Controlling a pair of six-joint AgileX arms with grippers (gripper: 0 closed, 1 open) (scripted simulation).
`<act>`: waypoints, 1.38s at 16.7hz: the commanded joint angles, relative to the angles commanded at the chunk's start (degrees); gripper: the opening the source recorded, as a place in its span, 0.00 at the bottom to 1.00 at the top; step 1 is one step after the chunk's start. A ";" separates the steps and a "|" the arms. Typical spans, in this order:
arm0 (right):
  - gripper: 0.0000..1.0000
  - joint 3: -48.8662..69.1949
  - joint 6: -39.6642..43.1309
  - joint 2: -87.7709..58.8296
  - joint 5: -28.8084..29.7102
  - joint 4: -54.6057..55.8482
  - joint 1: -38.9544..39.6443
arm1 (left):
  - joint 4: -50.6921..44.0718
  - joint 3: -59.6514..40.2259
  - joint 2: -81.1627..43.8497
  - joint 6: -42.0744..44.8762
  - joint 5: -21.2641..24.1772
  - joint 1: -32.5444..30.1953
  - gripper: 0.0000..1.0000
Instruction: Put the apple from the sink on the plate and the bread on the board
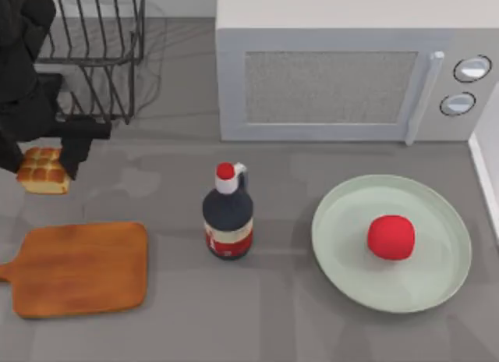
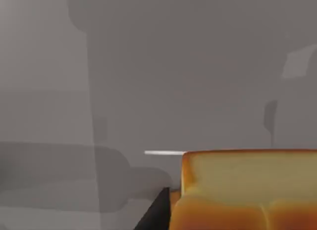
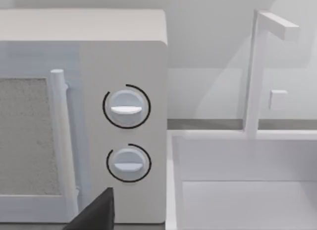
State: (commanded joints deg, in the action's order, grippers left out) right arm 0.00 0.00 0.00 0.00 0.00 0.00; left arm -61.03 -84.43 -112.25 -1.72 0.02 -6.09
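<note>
The apple (image 1: 391, 237) lies on the plate (image 1: 343, 221), at about the plate's middle, at the right side of the table; the plate sits in front of the microwave (image 1: 327, 89), and the dark bottle (image 1: 228, 214) with its red cap stands upright between the plate and the board (image 1: 78, 268), apart from both; the board lies flat at the table's front left, handle pointing left, with nothing on it; the bread (image 1: 43, 171) is just behind the board at the far left, not on it, and its grid-scored top is partly covered by the left gripper (image 1: 47, 155); the left gripper's black fingers (image 1: 76, 147) stand on either side of the bun, and the left wrist view shows the glossy golden bread (image 2: 247, 190) close under the camera with one dark finger (image 2: 156, 212) right against its side, so the pincer appears clamped on the bread; whether the bun rests on the table or is raised off it I cannot tell; the wire rack (image 1: 101, 50) stands behind the left arm; the right wrist view looks at the microwave's two dials (image 3: 126, 107) and the white sink (image 3: 242, 185) with its faucet (image 3: 257, 71) beside it; a dark finger tip (image 3: 96, 212) of the right gripper shows at the frame's lower edge, and I cannot tell whether that pincer is apart or together.
</note>
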 joint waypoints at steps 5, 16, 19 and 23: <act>1.00 0.00 0.00 0.00 0.00 0.00 0.00 | -5.81 -3.76 2.24 -0.07 -0.01 -0.02 0.00; 1.00 0.00 0.00 0.00 0.00 0.00 0.00 | 0.18 11.05 11.23 -4.43 -0.39 -3.07 0.00; 1.00 0.00 0.00 0.00 0.00 0.00 0.00 | 3.11 19.24 15.84 -6.90 -0.55 -4.67 0.00; 1.00 0.00 0.00 0.00 0.00 0.00 0.00 | 4.55 22.55 18.11 -8.13 -0.64 -5.50 0.00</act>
State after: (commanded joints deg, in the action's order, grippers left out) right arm 0.00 0.00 0.00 0.00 0.00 0.00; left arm -56.47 -61.88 -94.14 -9.85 -0.62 -11.59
